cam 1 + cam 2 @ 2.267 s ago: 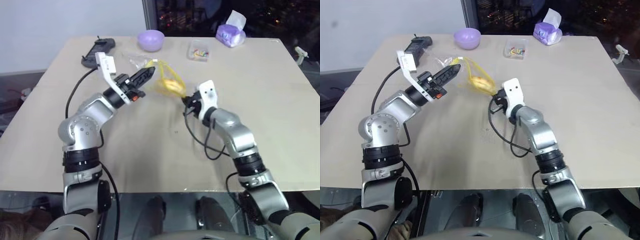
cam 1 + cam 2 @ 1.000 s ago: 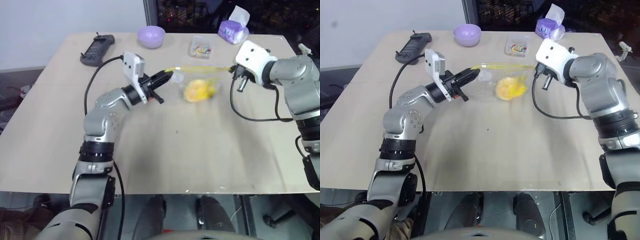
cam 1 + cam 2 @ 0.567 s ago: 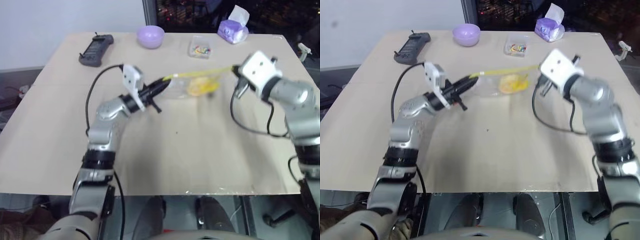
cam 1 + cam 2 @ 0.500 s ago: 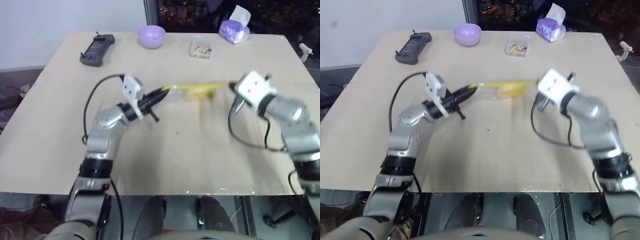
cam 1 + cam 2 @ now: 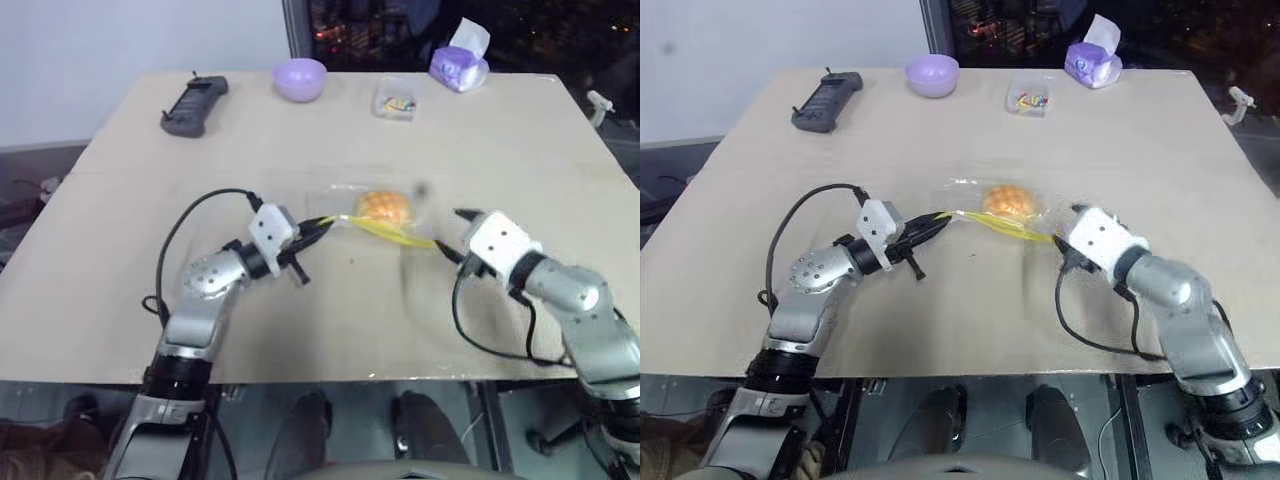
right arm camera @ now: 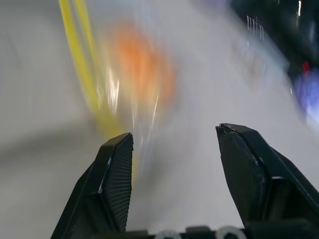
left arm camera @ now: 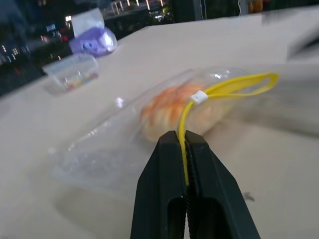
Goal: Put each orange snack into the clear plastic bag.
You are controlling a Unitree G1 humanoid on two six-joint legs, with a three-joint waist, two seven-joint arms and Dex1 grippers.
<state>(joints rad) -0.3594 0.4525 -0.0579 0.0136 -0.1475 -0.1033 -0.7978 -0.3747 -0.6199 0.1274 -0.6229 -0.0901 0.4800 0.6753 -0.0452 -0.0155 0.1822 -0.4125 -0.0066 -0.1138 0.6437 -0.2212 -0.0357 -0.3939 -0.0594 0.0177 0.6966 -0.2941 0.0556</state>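
Observation:
The clear plastic bag [image 5: 335, 198] lies on the table at mid-centre with the orange snack [image 5: 385, 207] inside it, a domed golden bun with a grid top. The bag's yellow strip [image 5: 390, 231] runs along the edge nearest me. My left gripper [image 5: 318, 226] is shut on the left end of that strip, and the left wrist view shows the strip [image 7: 185, 130] pinched between the black fingers, with the bun [image 7: 169, 107] just beyond. My right gripper [image 5: 452, 232] stands open at the strip's right end with nothing between its fingers [image 6: 115, 172].
Along the far edge stand a black handset [image 5: 194, 105], a lilac bowl [image 5: 301, 79], a small clear box of coloured bits [image 5: 396, 100] and a purple tissue pack [image 5: 460, 65]. Black cables loop beside both arms. The table's front edge [image 5: 400, 381] is well away from the grippers.
Both arms have come back toward me, and the bag with the bun now lies on the table. My right gripper has let go of the strip and opened; the left stays shut on it.

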